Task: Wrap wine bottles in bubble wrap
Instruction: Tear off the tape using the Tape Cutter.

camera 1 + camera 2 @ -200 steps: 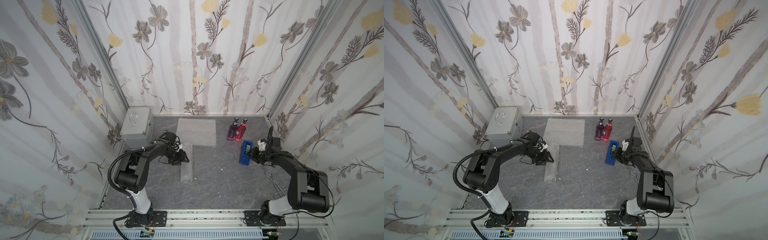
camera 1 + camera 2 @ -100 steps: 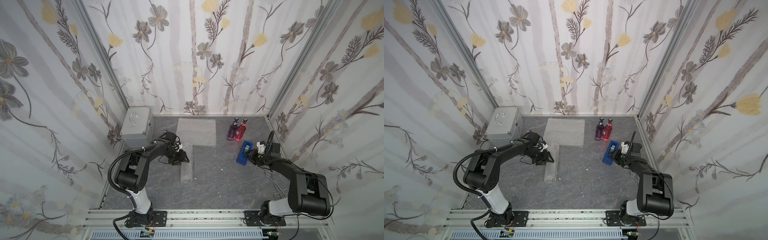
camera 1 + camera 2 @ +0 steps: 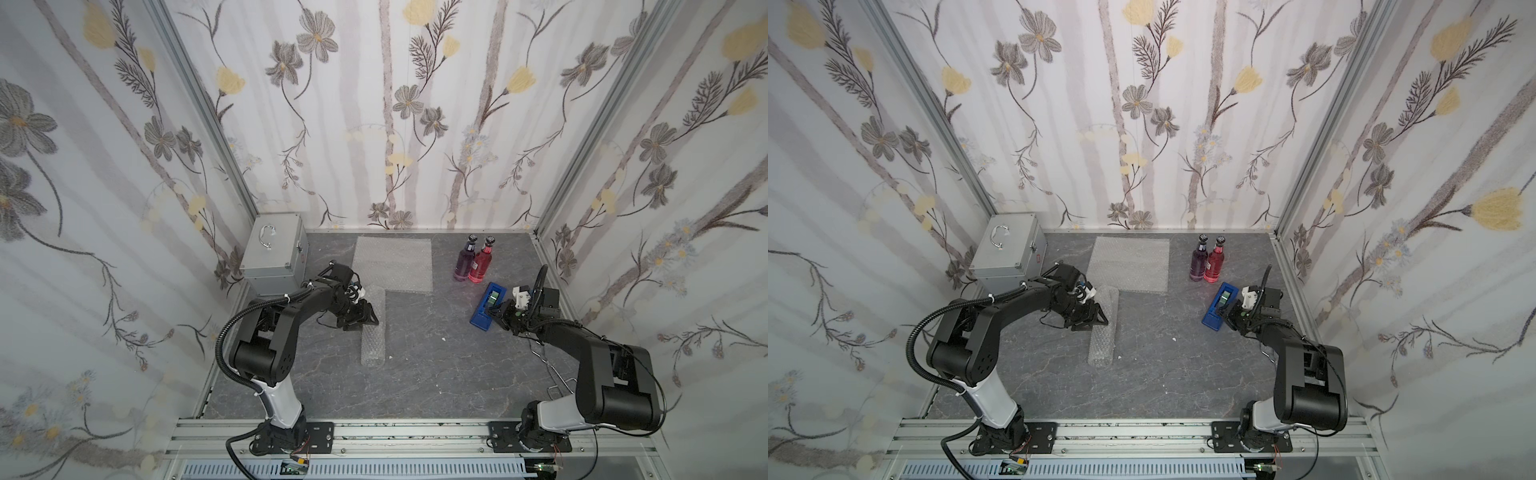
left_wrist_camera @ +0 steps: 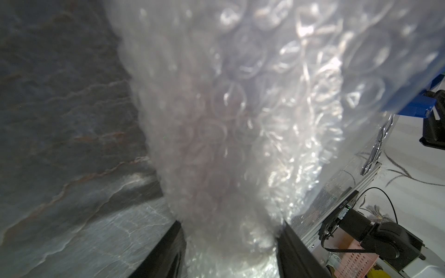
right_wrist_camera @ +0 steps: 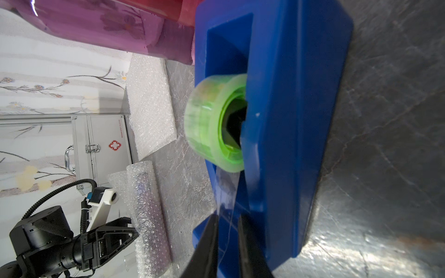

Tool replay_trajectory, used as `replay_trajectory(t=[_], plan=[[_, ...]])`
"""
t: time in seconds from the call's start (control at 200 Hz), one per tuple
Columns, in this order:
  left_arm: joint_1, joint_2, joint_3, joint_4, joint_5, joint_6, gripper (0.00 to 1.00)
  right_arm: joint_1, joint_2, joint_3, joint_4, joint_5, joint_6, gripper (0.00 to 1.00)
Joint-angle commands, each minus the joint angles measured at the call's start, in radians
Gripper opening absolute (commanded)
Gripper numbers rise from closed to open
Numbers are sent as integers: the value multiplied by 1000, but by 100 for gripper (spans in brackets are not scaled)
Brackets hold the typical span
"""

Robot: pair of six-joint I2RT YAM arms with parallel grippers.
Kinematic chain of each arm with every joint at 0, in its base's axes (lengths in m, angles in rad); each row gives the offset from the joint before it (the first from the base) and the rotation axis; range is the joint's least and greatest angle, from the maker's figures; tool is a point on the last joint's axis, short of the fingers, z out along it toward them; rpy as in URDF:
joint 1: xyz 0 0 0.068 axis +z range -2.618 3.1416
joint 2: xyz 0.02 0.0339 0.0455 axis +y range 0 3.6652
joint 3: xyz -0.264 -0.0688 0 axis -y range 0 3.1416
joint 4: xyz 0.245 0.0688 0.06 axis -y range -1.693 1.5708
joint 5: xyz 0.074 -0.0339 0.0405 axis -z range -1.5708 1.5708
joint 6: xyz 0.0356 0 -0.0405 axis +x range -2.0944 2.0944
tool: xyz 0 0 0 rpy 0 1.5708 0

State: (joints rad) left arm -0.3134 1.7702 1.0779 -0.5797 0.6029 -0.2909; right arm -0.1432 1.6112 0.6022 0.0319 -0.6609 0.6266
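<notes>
The right jaws have narrowed around the loose tape strip [image 5: 226, 192] at the blue tape dispenser [image 3: 487, 305], not yet pinching it. The left jaws grasp the bubble-wrapped bottle [image 3: 372, 343] lying on the surface [image 3: 436, 374], ready for taping.

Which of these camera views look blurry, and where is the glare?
Left wrist view: the bubble wrap roll fills the frame, too close to the lens, soft throughout. Right wrist view: the green tape roll looks smeared, and glare whitens the tabletop. Both top views are evenly lit and sharp, with only soft shadows.
</notes>
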Motion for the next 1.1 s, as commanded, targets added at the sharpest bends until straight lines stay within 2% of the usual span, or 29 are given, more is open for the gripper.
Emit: replay_trajectory(t=[0.0, 0.085, 0.17, 0.295, 0.625, 0.829, 1.004, 1.099], plan=[[0, 9, -1, -52, -98, 2, 58, 2, 1, -4, 25, -47, 22, 18], [-1, 9, -2, -53, -98, 2, 58, 3, 7, -3, 32, -51, 30, 20], [-2, 7, -3, -52, -99, 3, 58, 2, 6, -5, 39, -55, 34, 28], [-2, 7, -3, -52, -100, 3, 58, 3, 2, -11, 54, -69, 40, 30], [-3, 8, -3, -53, -101, 2, 58, 3, 1, -20, 93, -69, 57, 16], [-3, 9, -3, -53, -101, 2, 58, 2, -1, -19, 122, -75, 75, 13], [-4, 7, -3, -52, -101, 2, 58, 2, -7, -21, 126, -81, 83, 0], [-3, 9, -3, -52, -101, 2, 59, 3, -7, -24, 120, -87, 93, 0]])
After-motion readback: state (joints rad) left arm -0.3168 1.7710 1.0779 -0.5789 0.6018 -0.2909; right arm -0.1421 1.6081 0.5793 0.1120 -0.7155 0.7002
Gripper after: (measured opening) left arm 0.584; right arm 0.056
